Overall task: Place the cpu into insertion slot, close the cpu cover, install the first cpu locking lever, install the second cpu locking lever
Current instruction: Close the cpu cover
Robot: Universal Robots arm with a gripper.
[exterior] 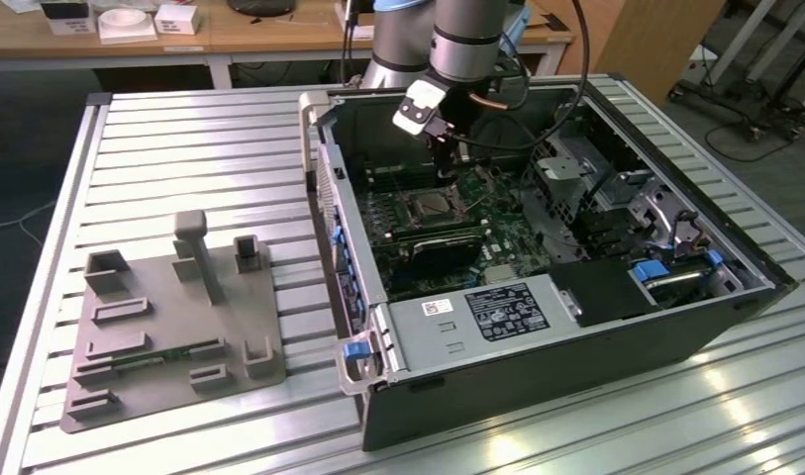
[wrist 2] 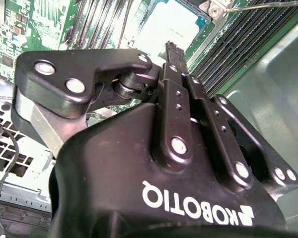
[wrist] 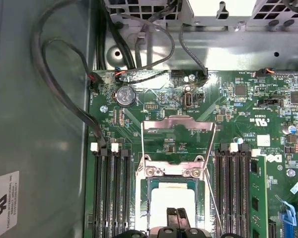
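Hovering just over the cpu [wrist: 171, 196] — seated in the insertion slot [wrist: 174, 171] — the gripper [wrist: 177, 213] has its fingers [wrist: 172, 215] pressed together, empty; the cpu cover [wrist: 178, 124] lies open.

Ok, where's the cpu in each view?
Exterior view: cpu in the case, below the arm.
First wrist view: cpu between the memory slots.
Second wrist view: cpu just beyond the jaws.
Shared landmark: the shut jaws, tips at the cpu.
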